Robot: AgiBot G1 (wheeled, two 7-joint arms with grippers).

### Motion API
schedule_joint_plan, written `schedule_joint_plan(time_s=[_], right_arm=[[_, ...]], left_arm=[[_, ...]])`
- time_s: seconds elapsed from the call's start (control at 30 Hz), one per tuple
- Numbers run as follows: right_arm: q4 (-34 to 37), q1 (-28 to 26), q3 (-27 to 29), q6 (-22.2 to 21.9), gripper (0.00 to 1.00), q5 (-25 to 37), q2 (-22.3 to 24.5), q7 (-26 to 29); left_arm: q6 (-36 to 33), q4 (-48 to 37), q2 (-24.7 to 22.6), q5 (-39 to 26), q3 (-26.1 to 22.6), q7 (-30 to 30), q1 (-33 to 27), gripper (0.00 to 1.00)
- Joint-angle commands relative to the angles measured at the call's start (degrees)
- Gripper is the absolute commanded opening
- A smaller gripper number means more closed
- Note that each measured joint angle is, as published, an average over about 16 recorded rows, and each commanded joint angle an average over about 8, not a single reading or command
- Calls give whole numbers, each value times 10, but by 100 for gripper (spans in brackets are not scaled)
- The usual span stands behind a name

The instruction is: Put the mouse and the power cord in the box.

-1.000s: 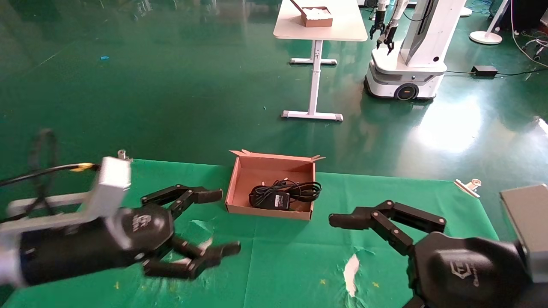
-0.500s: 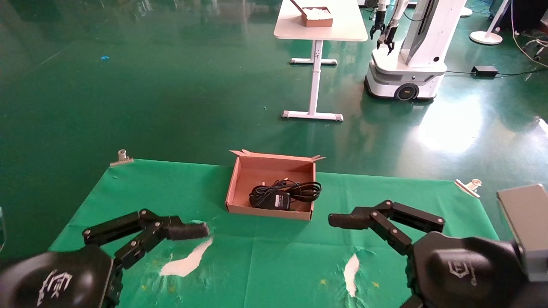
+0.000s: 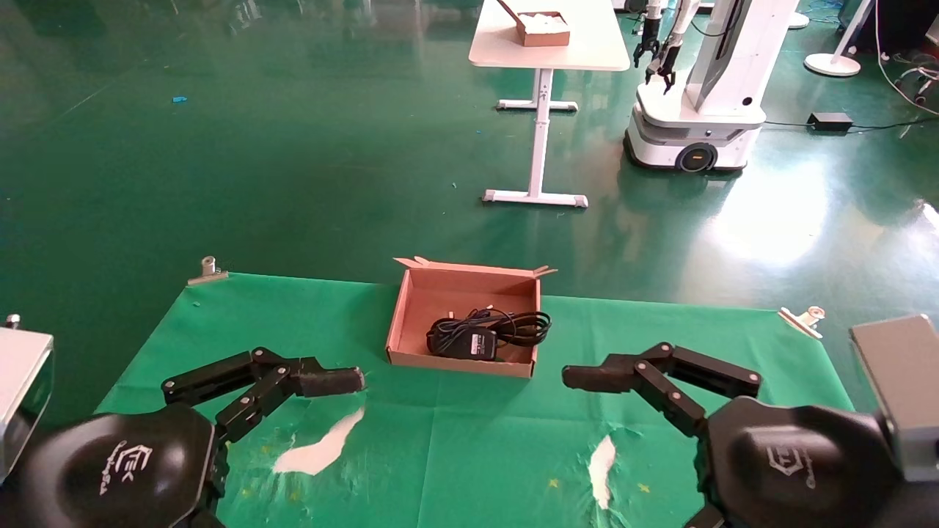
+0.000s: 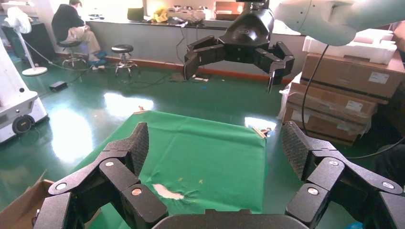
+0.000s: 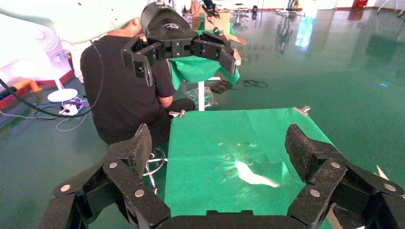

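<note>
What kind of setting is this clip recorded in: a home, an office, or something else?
Most likely a robotics lab or test hall: glossy green floor, a second wheeled robot beside a white table, stacked cardboard cartons, and a green cloth clipped over the workbench holding the box.

Left gripper [image 3: 323, 383] housing — pale emblem with short lettering, not legible | right gripper [image 3: 594, 378] housing — same emblem and lettering, not legible | power cord [image 3: 484, 334] plug block — pale label, print too small to read | stacked cartons [image 4: 341, 81] — white labels, not legible
</note>
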State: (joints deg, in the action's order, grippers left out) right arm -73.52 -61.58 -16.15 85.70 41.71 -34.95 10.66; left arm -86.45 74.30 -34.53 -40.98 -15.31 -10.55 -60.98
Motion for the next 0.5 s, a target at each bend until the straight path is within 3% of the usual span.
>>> schedule_joint_plan(time_s=[0.03, 0.5], right_arm=[[0, 0, 0, 0, 100, 0, 0, 0], [0, 0, 0, 0, 100, 1, 0, 0]], left_arm=[[1, -1, -1, -2, -1, 0, -1, 100], [6, -6, -4, -6, -5, -1, -4, 100]])
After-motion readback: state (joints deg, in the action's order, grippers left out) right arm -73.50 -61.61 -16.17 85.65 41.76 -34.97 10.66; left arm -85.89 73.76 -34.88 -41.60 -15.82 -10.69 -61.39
